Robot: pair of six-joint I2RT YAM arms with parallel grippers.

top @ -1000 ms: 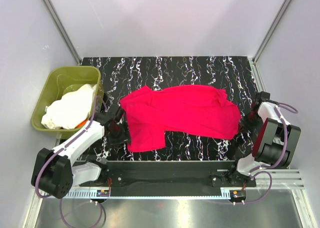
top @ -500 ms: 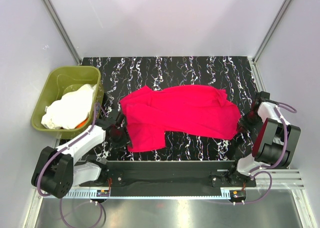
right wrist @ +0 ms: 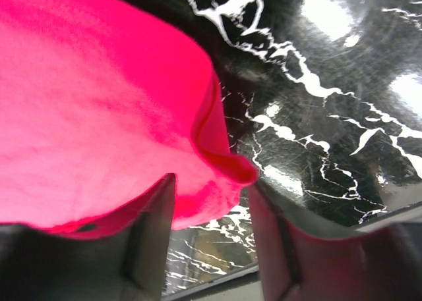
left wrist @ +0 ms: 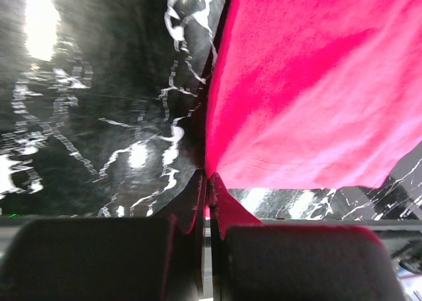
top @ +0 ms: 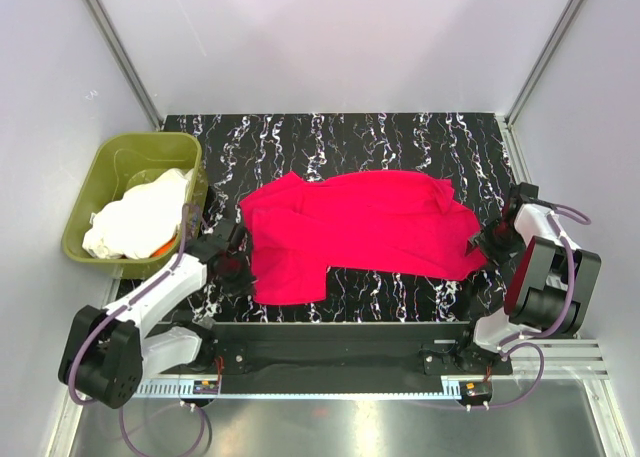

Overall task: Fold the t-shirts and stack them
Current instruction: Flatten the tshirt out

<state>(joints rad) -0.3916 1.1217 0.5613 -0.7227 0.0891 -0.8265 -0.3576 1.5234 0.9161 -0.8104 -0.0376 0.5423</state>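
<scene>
Clenched left gripper (left wrist: 208, 180) on hem of red t-shirt (top: 370, 232), at edge nearest olive tub (top: 140, 155). Spread right gripper (right wrist: 211, 186) partway around a slack fold at edge farthest from tub. Had left wide and right nearly closed a second before. Kept shirt lying flat just right of tub.

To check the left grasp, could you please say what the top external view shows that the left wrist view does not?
Only the top view: the olive tub with white shirts, the right gripper and the whole red t-shirt. Only the left wrist view: the left gripper shut on its edge, close up. Both: red cloth on the marbled table.
</scene>
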